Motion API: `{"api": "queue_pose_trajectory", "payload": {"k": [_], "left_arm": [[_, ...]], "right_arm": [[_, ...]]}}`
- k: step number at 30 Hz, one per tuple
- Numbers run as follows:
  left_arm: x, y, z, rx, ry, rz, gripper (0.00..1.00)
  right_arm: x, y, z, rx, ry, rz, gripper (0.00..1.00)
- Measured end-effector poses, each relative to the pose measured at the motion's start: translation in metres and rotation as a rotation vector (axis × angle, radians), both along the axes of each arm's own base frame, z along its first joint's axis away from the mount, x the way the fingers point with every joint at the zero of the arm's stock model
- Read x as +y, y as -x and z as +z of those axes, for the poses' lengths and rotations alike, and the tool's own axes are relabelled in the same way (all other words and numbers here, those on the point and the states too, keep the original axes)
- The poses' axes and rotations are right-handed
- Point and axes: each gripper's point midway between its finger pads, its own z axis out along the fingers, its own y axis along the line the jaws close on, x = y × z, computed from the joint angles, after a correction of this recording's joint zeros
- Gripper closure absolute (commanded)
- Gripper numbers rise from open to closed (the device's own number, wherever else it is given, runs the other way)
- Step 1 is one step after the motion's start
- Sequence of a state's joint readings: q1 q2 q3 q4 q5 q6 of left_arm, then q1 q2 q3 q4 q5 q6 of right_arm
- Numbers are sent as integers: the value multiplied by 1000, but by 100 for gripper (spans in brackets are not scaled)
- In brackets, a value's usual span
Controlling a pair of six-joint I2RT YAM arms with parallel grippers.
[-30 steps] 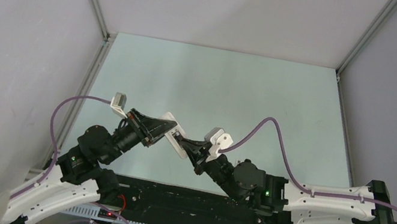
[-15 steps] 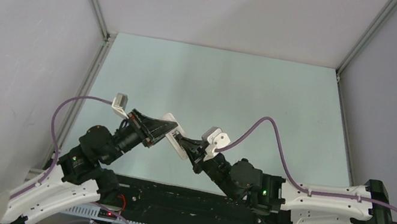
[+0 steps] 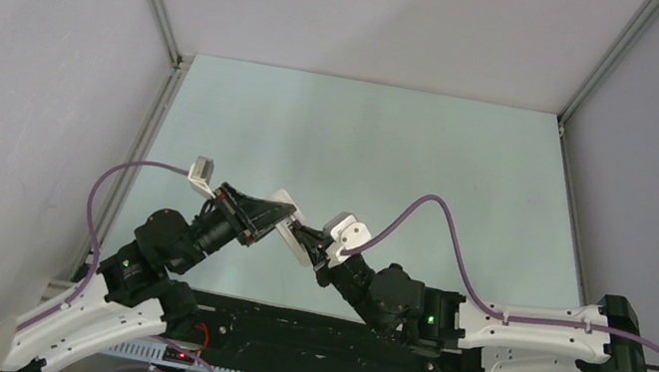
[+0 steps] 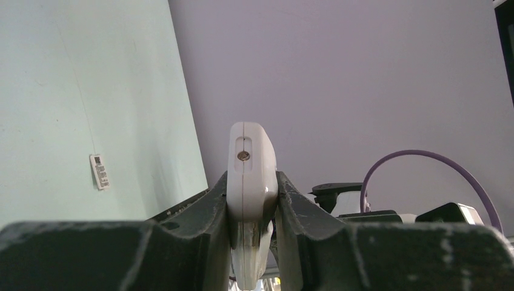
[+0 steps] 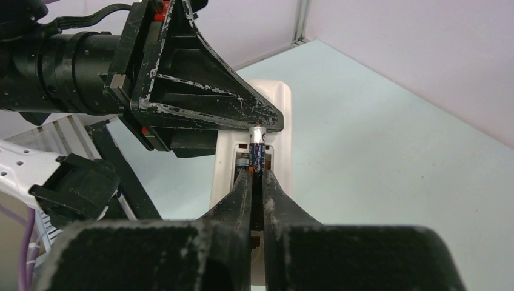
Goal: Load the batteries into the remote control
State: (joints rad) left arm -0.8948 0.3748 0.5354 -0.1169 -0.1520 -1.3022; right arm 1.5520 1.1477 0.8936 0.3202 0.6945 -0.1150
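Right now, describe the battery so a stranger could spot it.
Above the near middle of the table, the left gripper holds a white remote. At its open slot, the right gripper points at the battery: the only small dark cylinder with a silver tip, set against white plastic.

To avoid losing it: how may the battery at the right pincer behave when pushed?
The battery is a small smooth cylinder, so it would probably roll if dropped. The right pincer is at its near end but does not hold it, so it may pivot against the remote control.
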Motion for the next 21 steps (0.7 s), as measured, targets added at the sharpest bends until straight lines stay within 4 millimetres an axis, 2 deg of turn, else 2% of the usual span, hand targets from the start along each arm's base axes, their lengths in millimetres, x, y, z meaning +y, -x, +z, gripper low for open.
{"api": "queue_pose_trajectory", "payload": {"k": [10,21], "left_arm": [[0,0,0,1,-2,2,100],[0,-1,-3,7,-10,2,100]], "right_arm": [[-1,1,-2,-11,30,-18,92],[-3,2,-6,-10,54,-20,80]]}}
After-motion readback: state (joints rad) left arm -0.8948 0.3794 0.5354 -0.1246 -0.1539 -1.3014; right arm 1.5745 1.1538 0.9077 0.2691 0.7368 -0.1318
